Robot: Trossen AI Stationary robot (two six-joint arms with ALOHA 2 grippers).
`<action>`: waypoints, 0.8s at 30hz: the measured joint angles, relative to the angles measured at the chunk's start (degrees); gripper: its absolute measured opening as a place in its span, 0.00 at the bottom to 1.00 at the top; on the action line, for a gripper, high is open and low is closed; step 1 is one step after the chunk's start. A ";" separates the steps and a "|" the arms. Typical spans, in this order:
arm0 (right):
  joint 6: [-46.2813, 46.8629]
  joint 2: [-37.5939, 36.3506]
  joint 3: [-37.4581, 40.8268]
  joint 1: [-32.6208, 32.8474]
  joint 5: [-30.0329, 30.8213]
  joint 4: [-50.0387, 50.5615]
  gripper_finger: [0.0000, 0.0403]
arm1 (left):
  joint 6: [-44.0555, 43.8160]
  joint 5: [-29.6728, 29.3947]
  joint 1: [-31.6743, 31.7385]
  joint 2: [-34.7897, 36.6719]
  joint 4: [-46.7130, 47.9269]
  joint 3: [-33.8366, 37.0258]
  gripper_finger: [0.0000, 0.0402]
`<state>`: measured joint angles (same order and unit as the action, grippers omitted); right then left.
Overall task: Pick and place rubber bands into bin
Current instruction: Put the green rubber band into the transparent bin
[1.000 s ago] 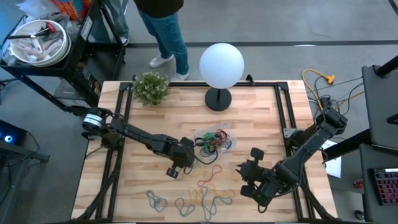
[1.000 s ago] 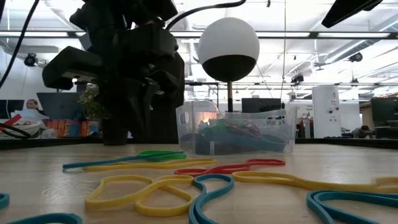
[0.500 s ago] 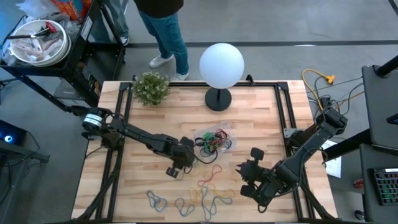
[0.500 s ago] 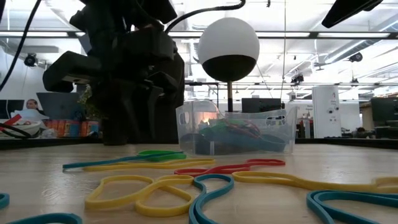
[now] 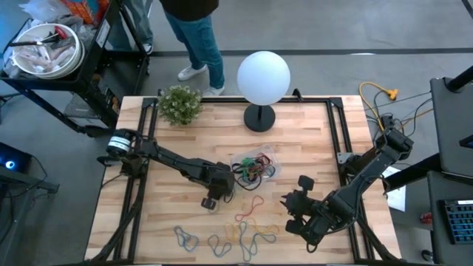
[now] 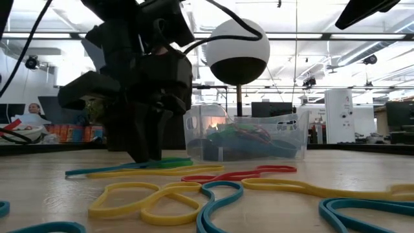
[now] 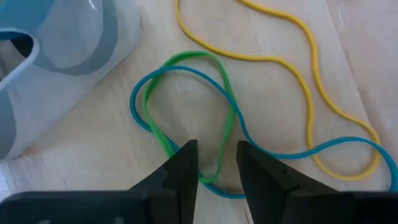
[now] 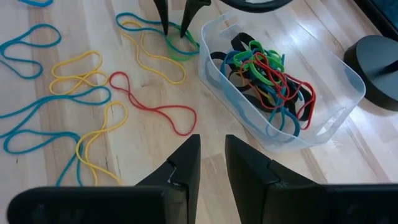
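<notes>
Several loose rubber bands (image 5: pixel 244 229), yellow, blue and red, lie flat on the wooden table near its front edge. The clear bin (image 5: pixel 255 168) at mid-table holds a tangle of bands (image 8: pixel 267 74). A green band (image 7: pixel 193 55) crossed with a blue one (image 7: pixel 134 102) lies beside the bin's near left corner. My left gripper (image 7: pixel 216 155) is open and low over the green band's end, one fingertip on each side of a strand. My right gripper (image 8: pixel 212 149) hangs open and empty above the table's near right part (image 5: pixel 290 209). My left gripper comes from above, pointing steeply down, its open fingers (image 7: pixel 186 158) astride the green band's near end (image 7: pixel 219 168), which lies flat on the table. Whether the fingertips touch the band or the wood, I cannot tell.
A white globe lamp (image 5: pixel 263 74) on a black base (image 5: pixel 259 117) stands at the far edge, with a small plant (image 5: pixel 179 103) at the far left corner. A person's legs (image 5: pixel 199 37) show beyond the table. Bare wood lies on the left half.
My left gripper has sunk toward the table, down onto the green band beside the bin. The bands and the bin have stayed where they were.
</notes>
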<state>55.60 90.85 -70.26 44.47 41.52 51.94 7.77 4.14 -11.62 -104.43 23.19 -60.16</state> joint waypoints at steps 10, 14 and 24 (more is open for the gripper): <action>-0.27 0.00 0.00 0.00 0.01 0.05 0.17 | -1.42 1.55 0.70 0.04 2.17 0.07 0.17; -0.20 0.00 0.13 0.00 0.02 0.07 0.17 | -1.44 1.71 0.70 -0.06 2.56 0.13 0.05; -0.29 0.02 0.32 0.02 0.04 0.11 0.17 | -4.47 0.28 0.64 1.07 2.94 -0.03 0.00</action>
<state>55.31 90.87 -69.94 44.49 41.56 52.05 3.30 4.42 -10.98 -103.36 26.13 -60.19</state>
